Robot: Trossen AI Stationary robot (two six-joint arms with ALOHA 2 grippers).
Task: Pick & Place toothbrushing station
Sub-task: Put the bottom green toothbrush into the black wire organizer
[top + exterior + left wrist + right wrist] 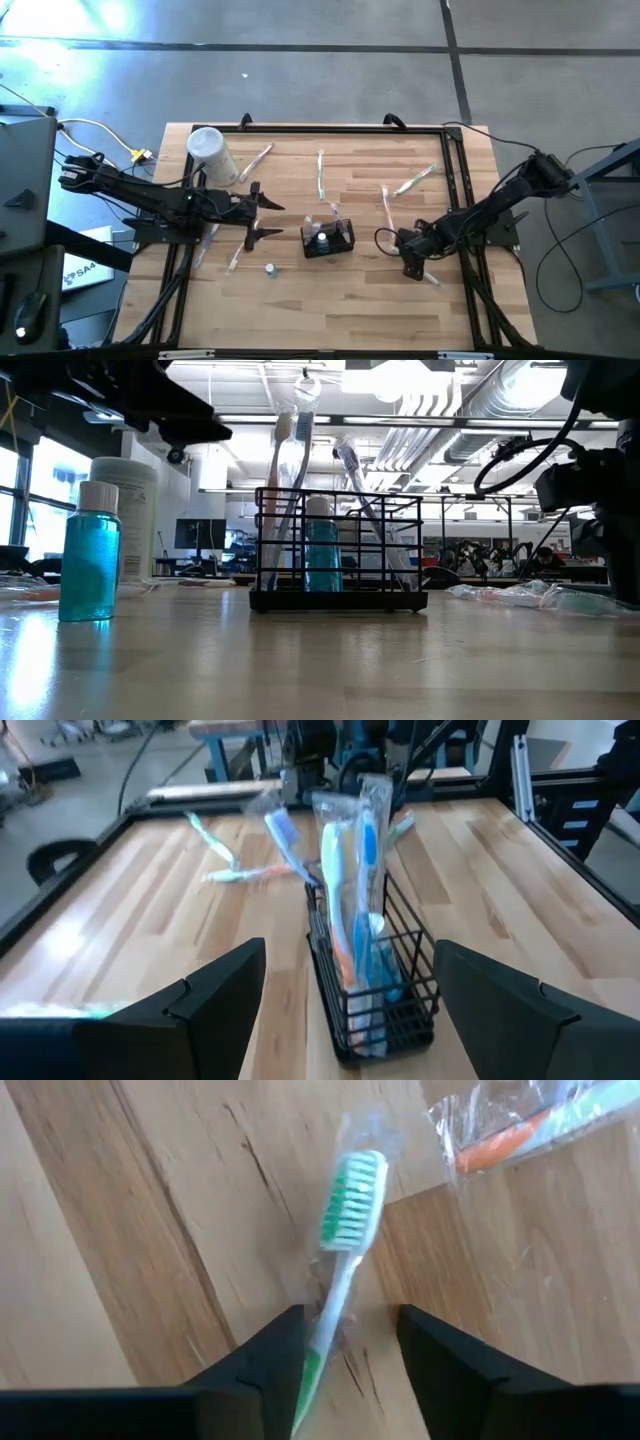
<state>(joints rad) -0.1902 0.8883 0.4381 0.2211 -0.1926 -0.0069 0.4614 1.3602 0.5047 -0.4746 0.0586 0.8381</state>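
The black wire toothbrushing station (pixel 328 240) stands near the middle of the wooden table (pixel 360 310), already stocked with a few wrapped toothbrushes and a small blue bottle (pixel 322 550). The right gripper (pixel 345 1345) is down low at the right of it, its fingers closed in around the handle of a green-and-white wrapped toothbrush (pixel 345 1250), though I can't say whether they actually grip it or just straddle it. So this looks like the pick of another brush; next would be a firm pinch, a lift, and a carry left to the station. The left gripper (pixel 345 985) waits just left of the station, fingers spread wide. More wrapped brushes (pixel 320 175) lie scattered at the far side, a white canister (pixel 212 155) stands far left, and a second blue bottle (pixel 89 555) stands apart.
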